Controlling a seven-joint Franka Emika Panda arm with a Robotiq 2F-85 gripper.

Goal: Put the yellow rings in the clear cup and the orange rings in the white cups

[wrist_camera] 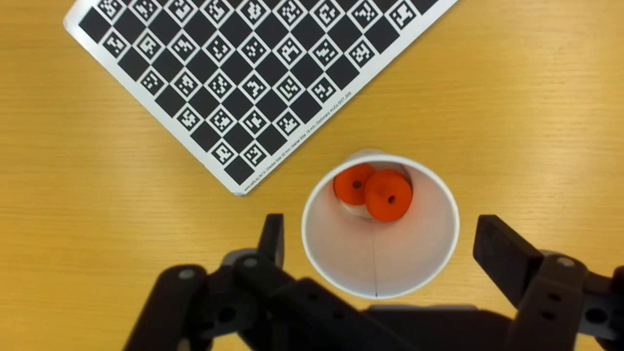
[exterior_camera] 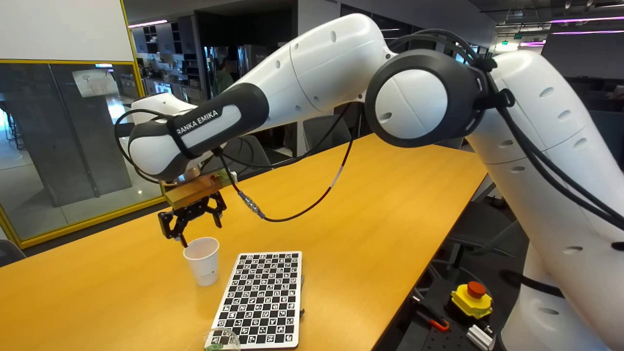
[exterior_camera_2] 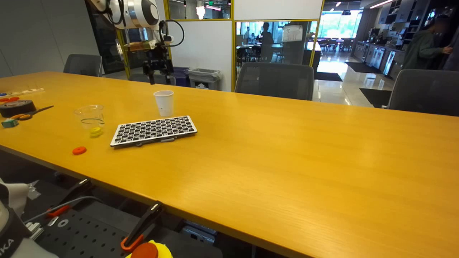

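Two orange rings (wrist_camera: 379, 192) are seen, overlapping, at the bottom of the white cup (exterior_camera: 204, 269), which is stood upright on the table (exterior_camera_2: 287, 150), just beyond the far edge of the ChArUco calibration board (exterior_camera_2: 154, 129) in an exterior view. The step in hand is judged to be the dropping of orange rings into this cup, and for that pair it is taken as done. To finish it well, the claw (exterior_camera: 201, 232) should be raised straight up until the rim is well cleared, and only then be swung sideways, as so light-looking a cup could be tipped by a snagging finger. For the loose orange ring (exterior_camera_2: 79, 151), found at the near left by the table's near edge, the claw should be lowered squarely over it, close to the tabletop, and be closed gently, since so flat a ring may be skidded away.

The claw is spread wide over the cup's mouth, and nothing is held between its black fingers (wrist_camera: 502, 253). In the wrist view, a strip of table is seen between the rim and each fingertip, and no contact with the cup is shown.

The yellow rings (exterior_camera_2: 95, 132) are seen at the foot of the clear cup (exterior_camera_2: 89, 115), to the left of the board; whether they are contained by it or lie just in front cannot be told.
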